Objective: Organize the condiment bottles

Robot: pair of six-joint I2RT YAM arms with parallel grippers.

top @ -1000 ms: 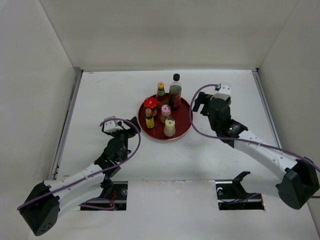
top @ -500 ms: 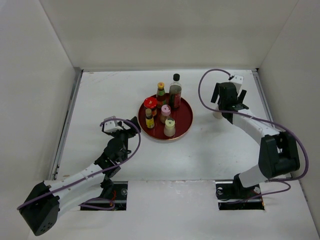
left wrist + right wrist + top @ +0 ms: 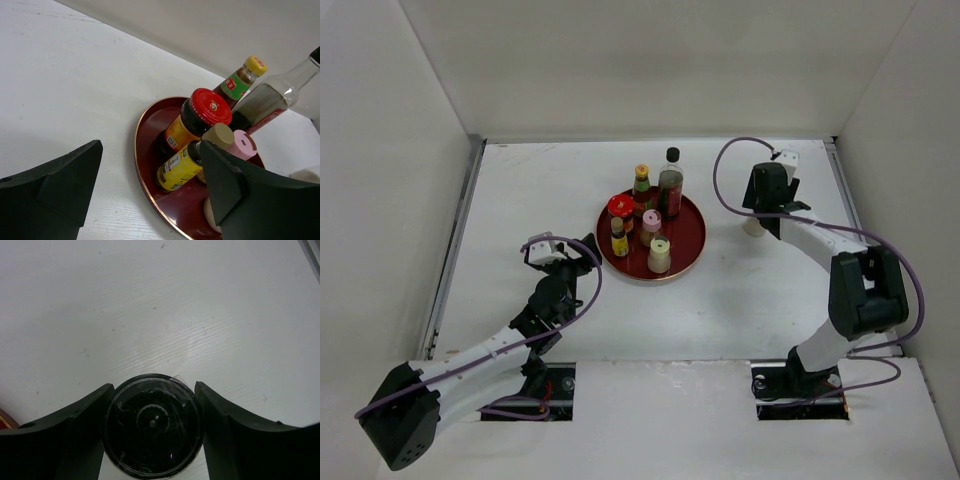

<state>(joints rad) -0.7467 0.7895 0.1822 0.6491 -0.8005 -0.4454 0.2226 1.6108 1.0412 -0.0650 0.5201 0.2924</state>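
The top camera sits high above and behind the two arms. It looks down on the whole flat white table (image 3: 650, 300) from far away, so things look small.

The left wrist camera is low and close to the table. It looks sideways, out between the black fingers of the left gripper (image 3: 150, 152), at the shiny round red tray (image 3: 150, 125) just ahead. The top camera sees this tray (image 3: 685, 245) too.

The right wrist camera points straight down from very near. Between the fingers of the right gripper (image 3: 152, 390) it sees little but the small cream shaker with a dark round top (image 3: 152, 427). The top camera shows that shaker (image 3: 753, 228) too, well to the right of the tray.
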